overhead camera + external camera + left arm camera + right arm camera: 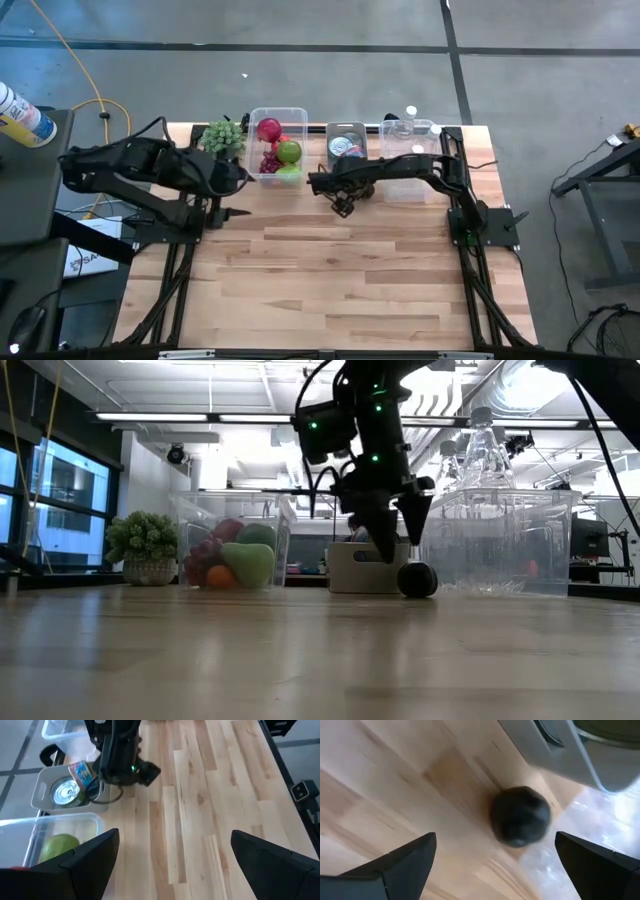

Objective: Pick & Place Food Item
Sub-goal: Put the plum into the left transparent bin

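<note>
A dark round food item [520,815] rests on the wooden table, just in front of the grey bin [352,567] and the clear bottle bin [500,540]. In the low view the dark food item [417,579] sits below my right gripper [398,535]. That gripper [495,837] is open and points steeply down, its fingers apart above the item and touching nothing. In the high view my right gripper [343,205] hides the item. My left gripper [175,834] is open and raised by the fruit bin's near left corner, where the high view places my left gripper [243,178].
Along the far edge stand a potted plant [222,137], a clear bin of fruit [277,150] with a green apple [59,846], the grey bin of cans [347,145] and the bottle bin [410,150]. Bare wood [340,280] fills the near half.
</note>
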Robot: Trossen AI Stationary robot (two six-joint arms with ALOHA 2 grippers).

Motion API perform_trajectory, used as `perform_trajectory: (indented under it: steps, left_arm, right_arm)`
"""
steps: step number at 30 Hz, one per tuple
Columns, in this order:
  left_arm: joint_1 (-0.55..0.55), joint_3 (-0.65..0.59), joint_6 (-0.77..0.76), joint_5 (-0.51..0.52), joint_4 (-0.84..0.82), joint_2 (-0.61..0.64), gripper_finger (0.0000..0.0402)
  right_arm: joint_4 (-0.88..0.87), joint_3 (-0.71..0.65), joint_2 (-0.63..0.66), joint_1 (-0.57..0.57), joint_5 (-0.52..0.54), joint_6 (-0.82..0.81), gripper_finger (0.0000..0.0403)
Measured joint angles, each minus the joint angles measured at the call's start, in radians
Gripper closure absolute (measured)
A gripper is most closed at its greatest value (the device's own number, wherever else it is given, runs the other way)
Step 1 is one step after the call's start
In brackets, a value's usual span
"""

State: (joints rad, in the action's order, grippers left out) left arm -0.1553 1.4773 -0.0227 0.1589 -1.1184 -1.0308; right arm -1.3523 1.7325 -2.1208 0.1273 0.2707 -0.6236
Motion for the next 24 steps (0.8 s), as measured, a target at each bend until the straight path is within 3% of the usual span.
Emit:
perform_trajectory:
  steps: [10,24]
  left_arm:
    - [0.049,0.0,-0.01,-0.001,-0.032,0.02,0.0029]
    - [0.083,0.0,0.006,-0.01,-0.007,0.027,0.0029]
  right_arm:
    - [-0.043,0.0,0.0,0.004,0.069,0.071,0.0007]
    - [-0.01,0.0,0.0,-0.007,0.03,0.097,0.0007]
